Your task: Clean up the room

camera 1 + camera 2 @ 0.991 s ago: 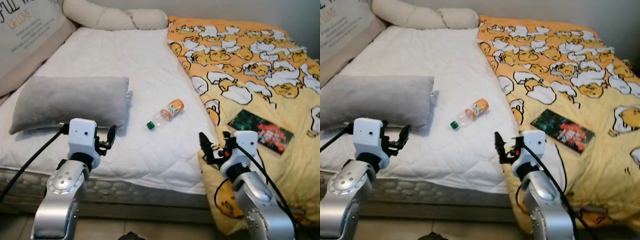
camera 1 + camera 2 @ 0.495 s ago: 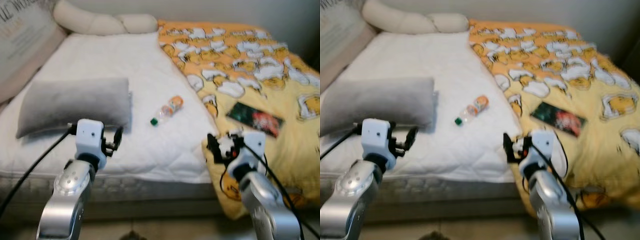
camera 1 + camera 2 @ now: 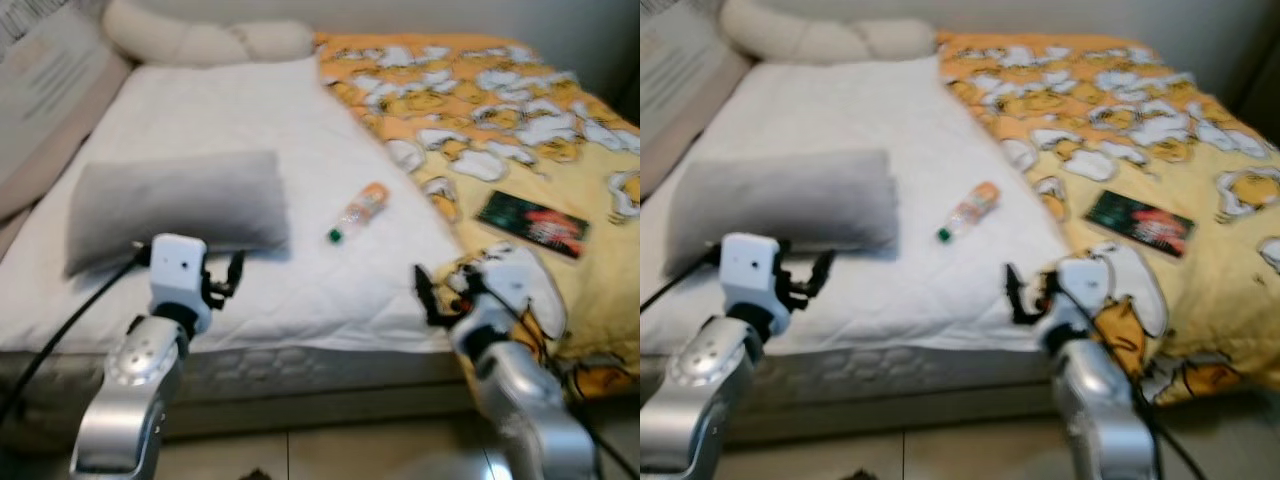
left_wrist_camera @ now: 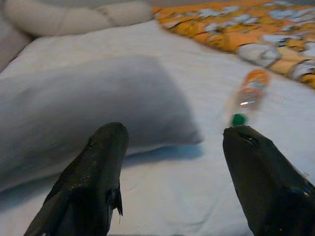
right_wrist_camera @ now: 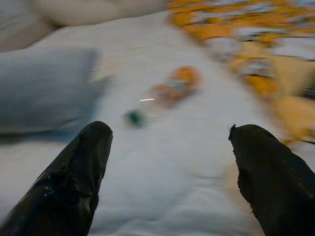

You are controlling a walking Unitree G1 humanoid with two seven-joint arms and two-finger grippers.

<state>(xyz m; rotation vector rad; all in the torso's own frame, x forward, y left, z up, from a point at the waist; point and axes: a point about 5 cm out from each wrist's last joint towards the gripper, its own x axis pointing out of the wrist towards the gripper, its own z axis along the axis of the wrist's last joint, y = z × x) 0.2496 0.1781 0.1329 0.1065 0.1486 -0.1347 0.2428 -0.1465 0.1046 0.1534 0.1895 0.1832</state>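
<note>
1. Cushion (image 3: 45, 75) at the head of the bed, on the robot's left: dark printed lettering is present on its pale face, but blur prevents reading any word.
2. Bottle (image 3: 358, 210) lying on the white mattress (image 3: 250, 130): it carries an orange label; no brand or wording can be made out in either the head views or the wrist views.
3. Book (image 3: 530, 220) lying on the yellow blanket (image 3: 480, 100): the dark cover has red and green artwork; no title is legible.
4. Yellow blanket: the print is a repeated cartoon figure pattern, with no lettering discernible.
5. Numbers and signs: none legible.
</note>
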